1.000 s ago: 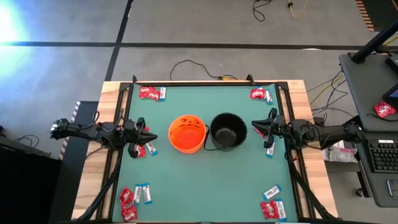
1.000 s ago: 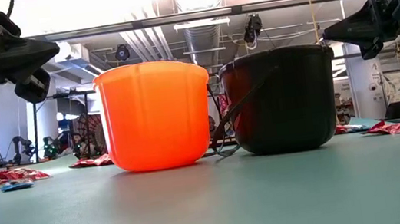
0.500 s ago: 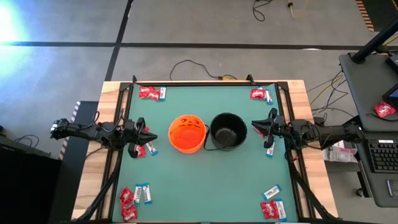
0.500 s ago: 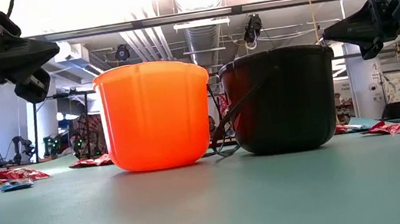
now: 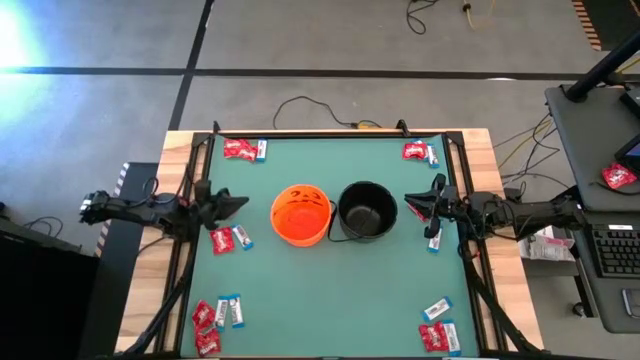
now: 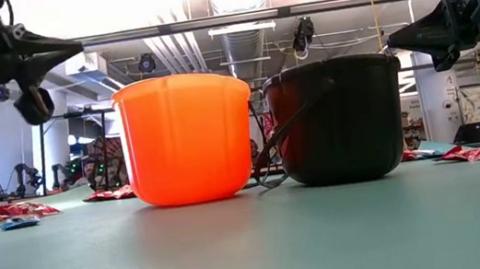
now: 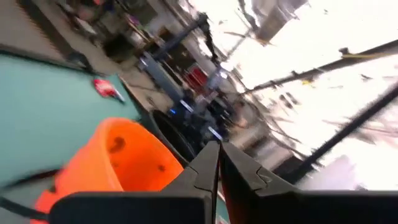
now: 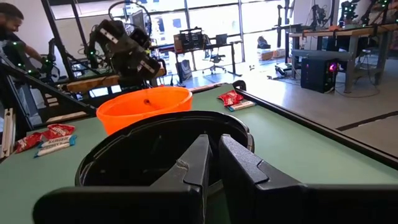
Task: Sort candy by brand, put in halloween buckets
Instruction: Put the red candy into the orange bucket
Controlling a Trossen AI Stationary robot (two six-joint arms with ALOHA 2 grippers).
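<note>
Between the two hands, at the middle of the green tabletop [image 5: 330, 290], stand two buckets side by side and close together. The orange bucket [image 5: 301, 214] is on the left hand's side, straight ahead of its fingertips. The black bucket [image 5: 366, 210], with a thin handle, is on the right hand's side, just in front of its fingertips.

Raised off the tabletop, the left hand [image 5: 238, 201] has its two dark fingers pressed together, closed on nothing. Just beside it on the tabletop lie a red packet [image 5: 222, 240] and a white-and-blue bar [image 5: 241, 237].

Level with the rim of the black bucket, the right hand [image 5: 412, 206] hovers with its fingers also closed and empty. A white-and-blue bar [image 5: 433, 242] lies just beneath it.

Well away from both hands, small clusters of candy sit at the four corners of the tabletop: far left [image 5: 242, 149], far right [image 5: 417, 152], near left [image 5: 213, 318] and near right [image 5: 437, 330].
</note>
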